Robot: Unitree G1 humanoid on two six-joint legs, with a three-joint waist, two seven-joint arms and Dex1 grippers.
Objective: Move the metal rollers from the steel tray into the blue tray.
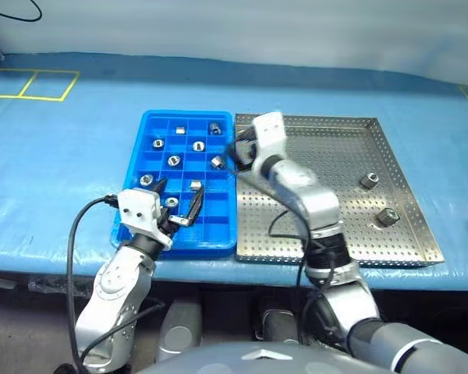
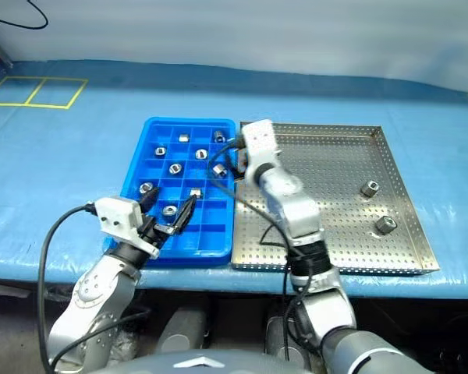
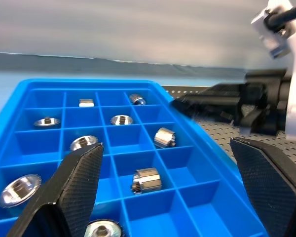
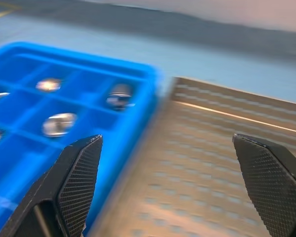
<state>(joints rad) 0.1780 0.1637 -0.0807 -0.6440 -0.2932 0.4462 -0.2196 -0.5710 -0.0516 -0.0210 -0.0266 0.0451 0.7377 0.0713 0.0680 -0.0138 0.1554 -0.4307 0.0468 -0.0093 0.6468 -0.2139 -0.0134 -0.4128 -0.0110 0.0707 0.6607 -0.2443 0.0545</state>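
metal rollers (image 1: 369,181) | two left, right of frame, on steel tray (image 1: 421,241); others fill blue tray (image 1: 144,125) | small, rigid, slick; pinch across curved sides | left tool (image 1: 179,206), right tool (image 1: 240,152) both agape, empty

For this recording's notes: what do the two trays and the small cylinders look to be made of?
The blue tray looks like moulded plastic: uniform bright blue, a soft sheen, and walls that form one piece with the grid. The steel tray looks like sheet metal: silver, reflective, perforated floor and a low raised rim. The metal rollers look like machined metal, probably steel: silver with bright highlights and a dark centre hole.
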